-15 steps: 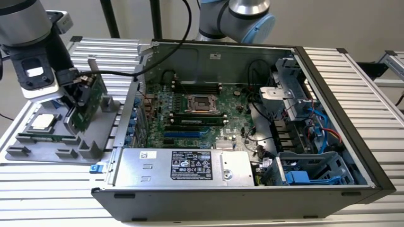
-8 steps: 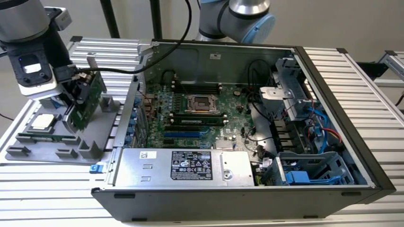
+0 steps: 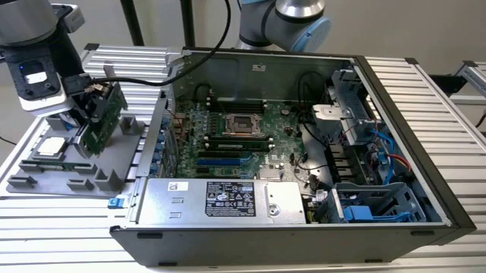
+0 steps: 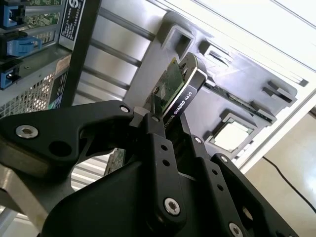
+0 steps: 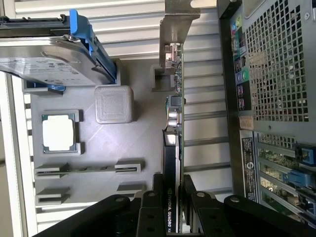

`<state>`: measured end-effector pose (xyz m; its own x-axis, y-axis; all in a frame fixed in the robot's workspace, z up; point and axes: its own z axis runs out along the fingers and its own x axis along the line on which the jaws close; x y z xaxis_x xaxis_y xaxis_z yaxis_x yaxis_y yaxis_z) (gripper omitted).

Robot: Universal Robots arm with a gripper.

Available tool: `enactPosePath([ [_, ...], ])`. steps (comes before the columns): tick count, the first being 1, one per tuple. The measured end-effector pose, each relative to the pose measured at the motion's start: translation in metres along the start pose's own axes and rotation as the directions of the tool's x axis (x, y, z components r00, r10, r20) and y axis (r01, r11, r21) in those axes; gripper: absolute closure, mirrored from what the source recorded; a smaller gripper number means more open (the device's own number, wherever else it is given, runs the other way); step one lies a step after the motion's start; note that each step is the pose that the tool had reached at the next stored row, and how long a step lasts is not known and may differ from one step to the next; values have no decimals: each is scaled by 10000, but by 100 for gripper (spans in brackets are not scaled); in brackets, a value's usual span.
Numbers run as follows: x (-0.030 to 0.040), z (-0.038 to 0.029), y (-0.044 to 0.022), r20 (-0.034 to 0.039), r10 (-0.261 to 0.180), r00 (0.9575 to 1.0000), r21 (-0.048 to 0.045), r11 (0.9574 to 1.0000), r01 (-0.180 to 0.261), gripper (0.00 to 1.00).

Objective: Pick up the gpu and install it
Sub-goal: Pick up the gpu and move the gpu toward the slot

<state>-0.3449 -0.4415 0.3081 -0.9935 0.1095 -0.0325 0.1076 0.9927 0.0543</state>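
Over at the exterior view's left, a gray moulded tray [image 3: 45, 185] lies on the ribbed metal table [image 3: 425, 102], with a square processor chip [image 3: 49, 147] and a narrow memory stick [image 3: 57, 166] sitting in their pockets. Just beside them the arm's end effector [image 3: 93, 105] has its black fingers [image 5: 148, 207] closed narrow on the gpu [image 3: 102, 122], pinching the thin card from both faces. The card stands on edge above the tray and is tilted, its green board facing the computer. From here I cannot tell whether its lower edge touches the tray. In the first wrist view the card's metal bracket [image 5: 173, 29] lies at the far end from the grip, and a silver hard drive [image 5: 49, 59] in a blue frame stands close by. Moving right, the open computer case [image 3: 410, 222] lies on its side, well apart from the card. It shows the motherboard [image 3: 227, 136], a silver power supply [image 3: 220, 199] along the near wall and a blue drive cage [image 3: 372, 207] at the near right corner.
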Motion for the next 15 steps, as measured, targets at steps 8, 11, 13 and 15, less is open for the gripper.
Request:
enactPosePath([
  [8, 0, -51, 4, 0, 3, 10000, 0, 10000, -3, 100],
  [11, -1, -71, 5, 0, 3, 10000, 0, 10000, -3, 100],
  [13, -1, -85, 6, 1, 3, 10000, 0, 10000, -3, 100],
  [15, -2, -100, 6, 0, 3, 10000, 1, 10000, -3, 100],
])
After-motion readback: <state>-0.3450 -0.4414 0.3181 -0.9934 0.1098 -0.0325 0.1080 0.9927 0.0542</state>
